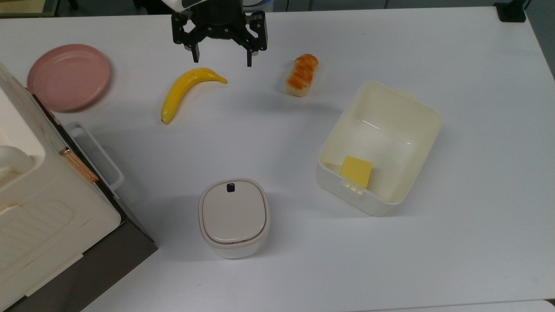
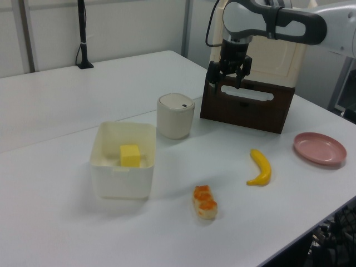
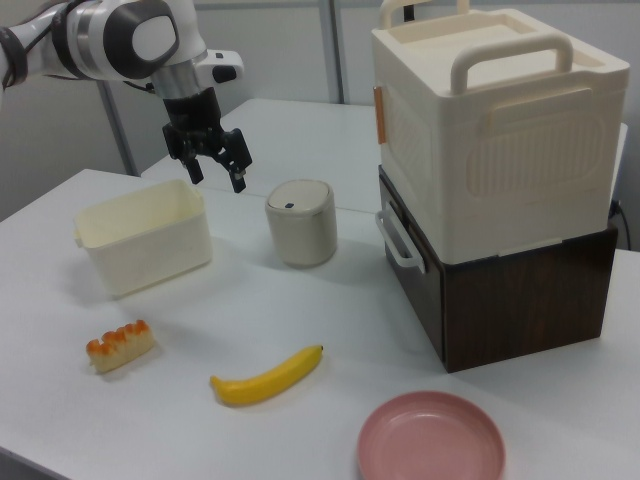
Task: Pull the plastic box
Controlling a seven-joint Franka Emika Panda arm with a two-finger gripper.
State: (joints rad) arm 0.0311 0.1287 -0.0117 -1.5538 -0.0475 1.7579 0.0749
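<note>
Nearest the top view's lens, the gripper point(image 1: 221, 56) hangs with jaws apart above the desk point(image 1: 433, 52), ready for the plastic box point(image 1: 403, 117) well apart toward the top view's right.

The light is bright and even, and it seems to come from above. The white table point(image 1: 390, 260) shines pale, with soft gray shadows beside the plastic box point(image 1: 427, 130) and the small bin point(image 1: 233, 216). The top view's corners look a little darker. Nothing looks very blurry.
</note>
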